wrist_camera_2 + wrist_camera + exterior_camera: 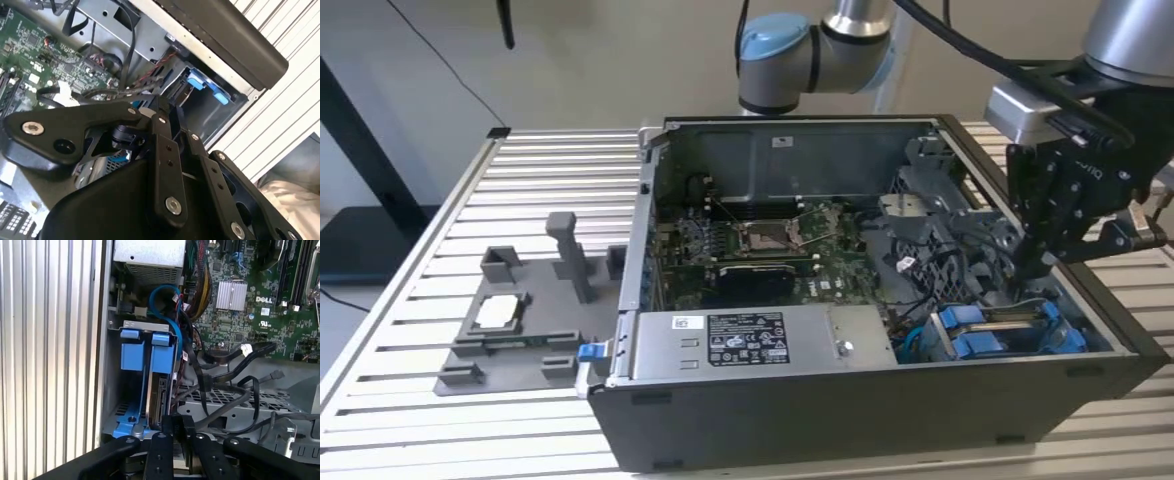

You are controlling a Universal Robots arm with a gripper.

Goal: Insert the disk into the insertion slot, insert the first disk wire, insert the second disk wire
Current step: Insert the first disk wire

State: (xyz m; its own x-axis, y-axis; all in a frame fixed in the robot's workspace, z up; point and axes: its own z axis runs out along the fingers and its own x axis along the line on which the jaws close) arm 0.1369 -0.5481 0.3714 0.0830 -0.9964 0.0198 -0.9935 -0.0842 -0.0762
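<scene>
The disk (1003, 330) stands on edge in the insertion slot (927, 345), a grey metal cage in the case's near corner on the exterior view's right. Its blue carrier tabs (136, 349) stick out of the cage wall (111, 405), and the silver disk edge (159, 395) shows beside them. My gripper (1034, 272) reaches down into the case just behind the cage. In the first wrist view my gripper (178, 426) is shut at the disk's end, pinching what looks like a black disk wire (204, 395). I cannot tell which wire it is. The blue carrier (207, 85) also shows past my gripper (150, 107).
The open case holds a green motherboard (761, 240), a labelled power supply (747, 340) and loose black cables (235, 357). A blue cable (167, 295) loops over the cage. On the slatted table (547, 170) a grey fixture (520, 340) carries a small silver chip (500, 313).
</scene>
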